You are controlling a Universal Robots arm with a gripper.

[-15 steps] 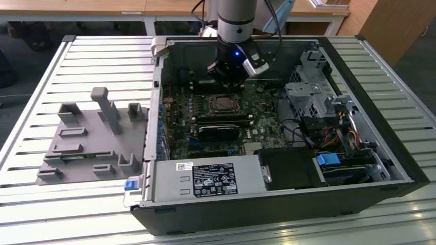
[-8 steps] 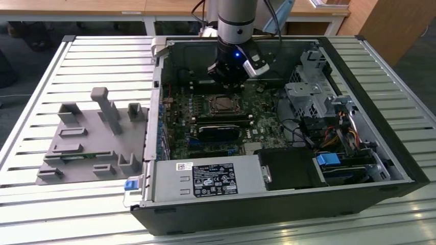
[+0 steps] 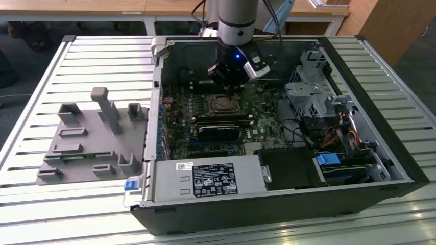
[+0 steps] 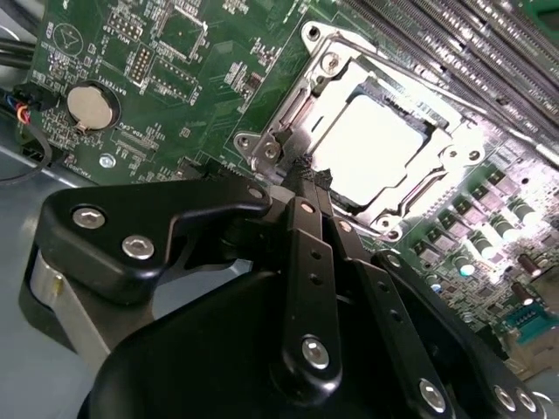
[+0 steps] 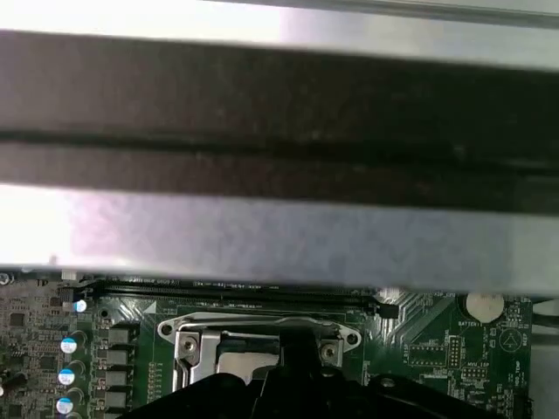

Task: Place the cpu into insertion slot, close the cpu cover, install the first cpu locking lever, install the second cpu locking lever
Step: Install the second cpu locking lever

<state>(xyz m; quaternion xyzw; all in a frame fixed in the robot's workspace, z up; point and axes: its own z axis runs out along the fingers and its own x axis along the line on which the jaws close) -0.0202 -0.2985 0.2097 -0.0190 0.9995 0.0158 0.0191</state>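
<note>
Gripper [image 4: 312,177] pressed together, tips at insertion slot [image 4: 376,144] edge; cpu [image 4: 376,148] seated under closed cpu cover [image 4: 445,166].

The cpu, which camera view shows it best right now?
The second wrist view: the cpu lies bright and close inside the cpu cover, beyond the pincer. The first wrist view shows part of it behind the pincer; the exterior view shows it small and distant.

Slatted metal table [image 3: 381,87] under computer case [image 3: 272,204], grey fixture [image 3: 89,148]
</note>
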